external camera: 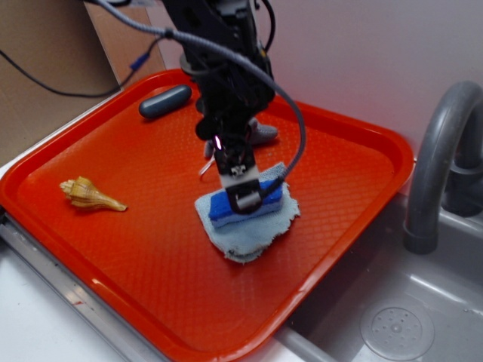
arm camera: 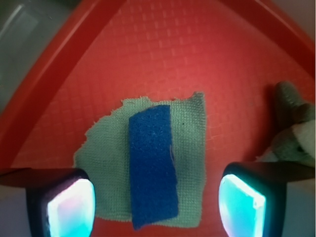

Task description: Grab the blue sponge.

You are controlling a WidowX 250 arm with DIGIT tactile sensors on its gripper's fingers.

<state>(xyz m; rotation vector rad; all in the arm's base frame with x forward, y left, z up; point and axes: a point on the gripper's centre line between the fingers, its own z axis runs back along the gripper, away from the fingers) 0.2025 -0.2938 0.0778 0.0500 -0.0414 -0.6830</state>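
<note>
Directly under my spread jaws: the sponge.
My gripper (arm camera: 155,207) stands wide, pads (arm camera: 71,210) either side of the royal-blue rectangular porous sponge (arm camera: 152,170), which lies on a pale frayed cloth (arm camera: 192,148) on the red plastic tray (external camera: 113,249).

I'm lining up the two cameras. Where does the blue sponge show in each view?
Exterior: sponge at tray centre, on the cloth, partly behind the fingers.
Wrist: sponge at lower centre, lengthwise on the cloth, between the open fingers.
Shared landmark: the cloth beneath it.
</note>
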